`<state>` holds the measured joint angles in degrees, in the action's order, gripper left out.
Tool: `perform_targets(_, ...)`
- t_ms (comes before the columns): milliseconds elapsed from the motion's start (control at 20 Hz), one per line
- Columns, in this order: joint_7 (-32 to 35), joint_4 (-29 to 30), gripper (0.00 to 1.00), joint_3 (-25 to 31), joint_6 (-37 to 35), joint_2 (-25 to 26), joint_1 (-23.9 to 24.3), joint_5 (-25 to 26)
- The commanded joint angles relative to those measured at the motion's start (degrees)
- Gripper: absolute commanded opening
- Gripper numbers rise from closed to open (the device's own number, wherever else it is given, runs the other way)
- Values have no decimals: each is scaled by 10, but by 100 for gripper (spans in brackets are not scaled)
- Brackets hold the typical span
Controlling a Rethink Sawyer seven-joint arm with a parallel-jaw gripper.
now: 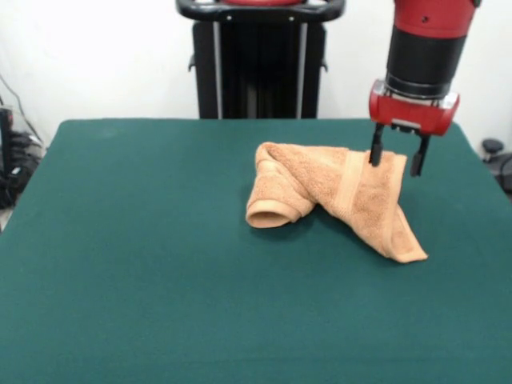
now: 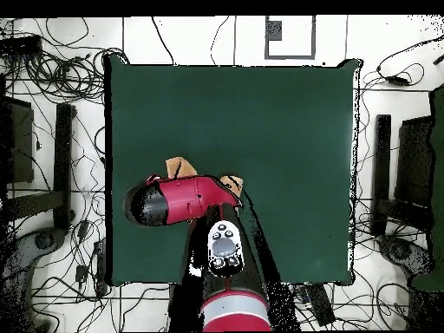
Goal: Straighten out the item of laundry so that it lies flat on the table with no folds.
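Note:
The light orange-tan towel [image 1: 336, 192] lies crumpled on the dark green table [image 1: 120, 280], right of centre, with its left side rolled into a tube and a folded flap running down to the lower right. My gripper [image 1: 397, 158] hangs open and empty over the towel's far right corner. The finger on the left of the front view is at that corner's edge and the other finger is just beyond the cloth. In the overhead view the arm [image 2: 186, 201] hides most of the towel, and only two small pieces of the towel [image 2: 180, 166] show on the table [image 2: 260, 113].
The robot's black pedestal [image 1: 258, 64] stands behind the table's far edge. Cables [image 2: 61, 78] and dark stands lie on the floor around the table. Bare green top stretches left of the towel and in front of it.

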<state>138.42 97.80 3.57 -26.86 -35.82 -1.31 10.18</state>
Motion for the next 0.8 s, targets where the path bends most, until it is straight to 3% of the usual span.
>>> perform_targets(50, 11, -16, 100, 21, 46, 62, -10, 31)
perform_targets(800, 19, -22, 100, 14, 69, 81, -16, 27)
